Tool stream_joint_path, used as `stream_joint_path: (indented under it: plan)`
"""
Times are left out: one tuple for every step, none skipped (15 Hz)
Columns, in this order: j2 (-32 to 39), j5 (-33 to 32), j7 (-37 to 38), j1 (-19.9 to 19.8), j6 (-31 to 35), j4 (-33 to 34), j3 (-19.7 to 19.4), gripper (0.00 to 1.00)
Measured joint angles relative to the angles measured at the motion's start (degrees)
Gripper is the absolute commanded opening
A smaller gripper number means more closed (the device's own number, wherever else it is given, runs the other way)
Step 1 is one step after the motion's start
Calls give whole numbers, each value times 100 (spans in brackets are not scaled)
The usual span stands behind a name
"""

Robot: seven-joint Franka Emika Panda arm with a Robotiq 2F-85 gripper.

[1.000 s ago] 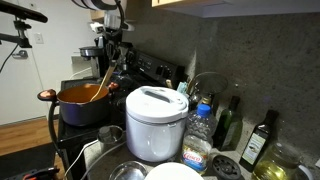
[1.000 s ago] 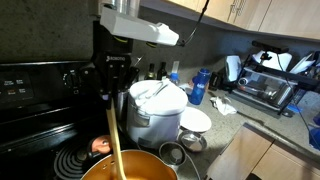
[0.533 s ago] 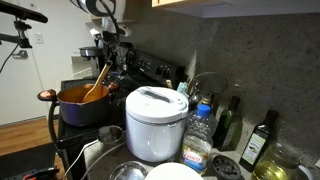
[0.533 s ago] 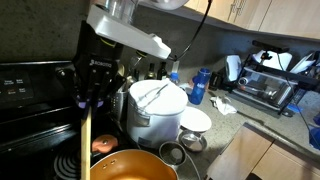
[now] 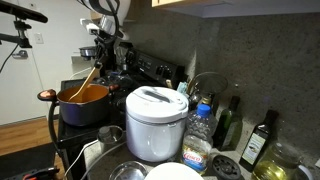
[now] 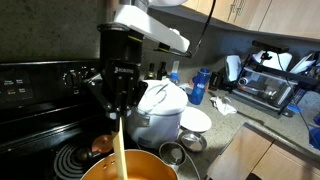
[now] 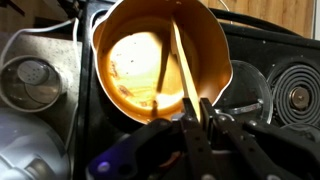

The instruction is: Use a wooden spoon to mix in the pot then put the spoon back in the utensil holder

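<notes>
While the gripper (image 6: 119, 104) squeezes the wooden spoon (image 7: 183, 60) near its top, the spoon's tip sits inside the pot (image 7: 212, 50), upper middle of the wrist view. Slow circles away from the rim should stir best.

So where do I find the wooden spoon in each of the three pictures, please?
In an exterior view: the wooden spoon is left of centre, slanting down into the pot.
In an exterior view: the spoon is left of centre at the bottom, nearly vertical, entering the pot.
Wrist view: the spoon is in the middle, crossing the pot.
Shared landmark: the orange pot.
</notes>
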Motion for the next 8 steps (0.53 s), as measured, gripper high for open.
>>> stream_joint_path:
  plan:
    - [0,-107,66,-28,-161,51,-26,3]
    - [1,-208,140,-49,-279,100,-49,3]
    - [1,-330,219,-59,-338,138,-70,3]
    - [0,-444,286,-63,-343,162,-83,3]
    - [0,-538,352,-64,-341,182,-88,3]
    - [0,-584,373,-64,-325,197,-90,3]
    - [-1,-589,391,-65,-300,218,-92,3]
    - [-4,-589,413,-67,-283,244,-93,3]
